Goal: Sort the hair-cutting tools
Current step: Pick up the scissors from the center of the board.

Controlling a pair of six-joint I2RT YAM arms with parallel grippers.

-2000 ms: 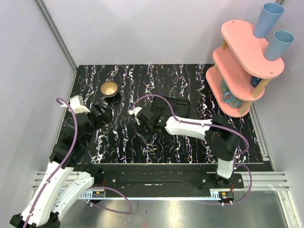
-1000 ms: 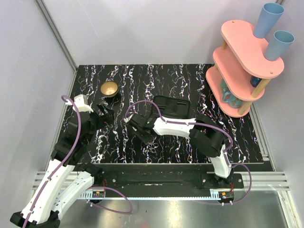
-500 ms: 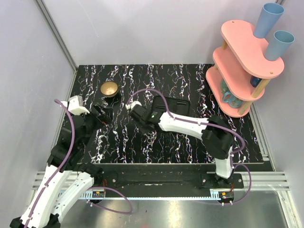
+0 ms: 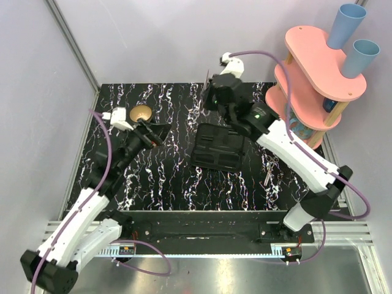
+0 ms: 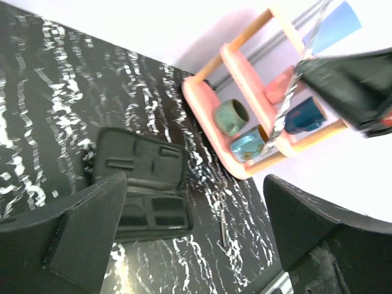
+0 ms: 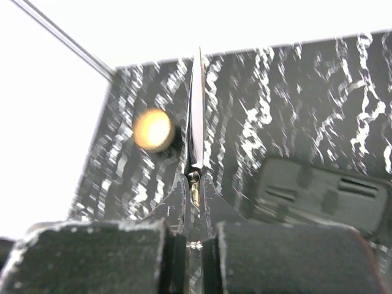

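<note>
Slim silvery scissors (image 6: 197, 116), blades closed, point up mid-frame, pinched in the right tool (image 6: 193, 245); another pair (image 4: 268, 166) lies flat, right of centre overhead.

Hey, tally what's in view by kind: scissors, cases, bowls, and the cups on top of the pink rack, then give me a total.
Scissors I can make out: 2 (held scissors in the right gripper; loose scissors)
Black case: 1
Brass bowl: 1
Blue cups: 2
Total: 6
</note>
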